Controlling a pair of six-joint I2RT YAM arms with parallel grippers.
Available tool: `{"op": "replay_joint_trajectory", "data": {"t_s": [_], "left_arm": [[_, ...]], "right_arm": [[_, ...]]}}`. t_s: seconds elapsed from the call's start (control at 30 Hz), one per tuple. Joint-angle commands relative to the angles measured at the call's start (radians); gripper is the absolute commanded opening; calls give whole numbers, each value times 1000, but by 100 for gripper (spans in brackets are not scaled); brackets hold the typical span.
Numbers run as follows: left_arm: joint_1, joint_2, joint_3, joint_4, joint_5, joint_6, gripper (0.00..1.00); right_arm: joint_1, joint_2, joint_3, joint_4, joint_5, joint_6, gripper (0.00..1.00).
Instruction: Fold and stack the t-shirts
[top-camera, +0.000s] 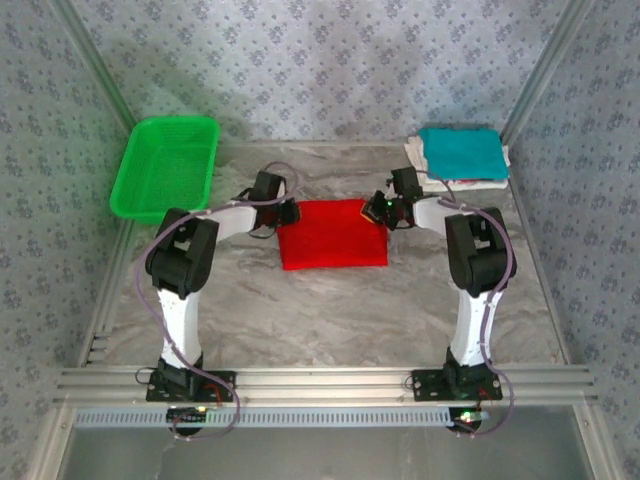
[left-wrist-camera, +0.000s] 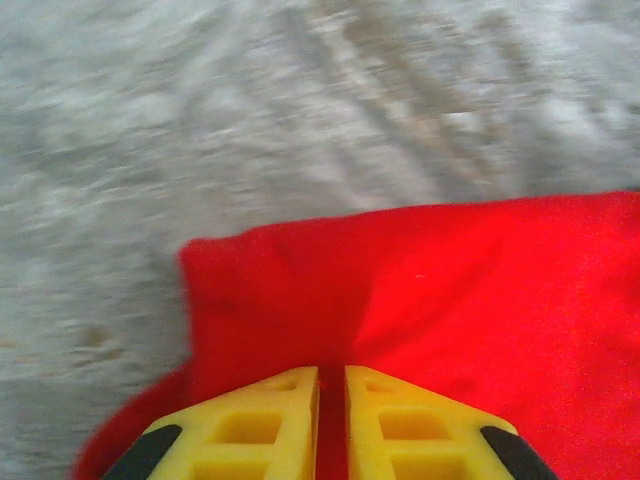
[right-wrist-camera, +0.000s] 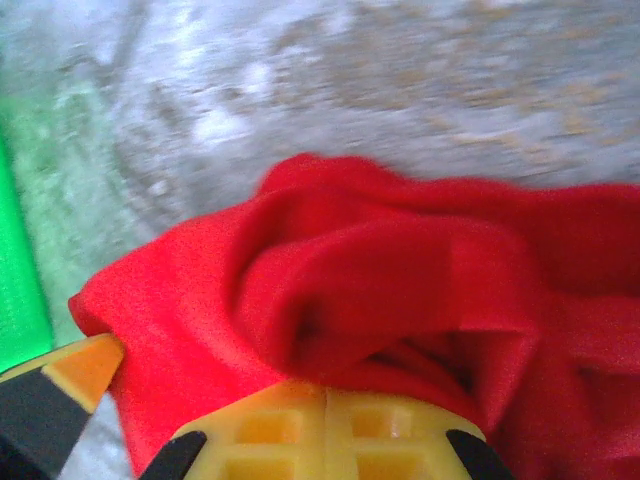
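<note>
The red t-shirt (top-camera: 332, 235) lies folded into a rough rectangle in the middle of the table. My left gripper (top-camera: 287, 213) is at its far left corner. In the left wrist view the yellow jaws (left-wrist-camera: 332, 372) stand a narrow slit apart with red cloth (left-wrist-camera: 450, 290) showing through the slit. My right gripper (top-camera: 383, 208) is at the far right corner. There the jaws (right-wrist-camera: 327, 385) are pressed together and red cloth (right-wrist-camera: 400, 270) bunches up over their tips. The teal t-shirt (top-camera: 460, 152) lies folded on the whitish t-shirt (top-camera: 418, 172) at the back right.
A green mesh basket (top-camera: 165, 165) stands at the back left, and its green side shows at the left edge of the right wrist view (right-wrist-camera: 15, 290). Patterned walls close the table on three sides. Bare marbled tabletop (top-camera: 330, 310) lies between the red shirt and the arm bases.
</note>
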Motion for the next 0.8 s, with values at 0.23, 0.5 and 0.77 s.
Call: {"op": "replay_joint_trajectory", "data": {"t_s": [0.23,0.5,0.77], "left_arm": [[-105,-314,-55,-177,-139,33,30],[-145,-279,-242,-154,-67,-19,57],[-145,-205,-262,-98,-47,-16,60]], "right_arm": [[-16,-268,-138,-157,37,-143,41],[-27,-263,-182,-225,12,-232,73],[-19,-147,-121,-237,-37,-284,80]]}}
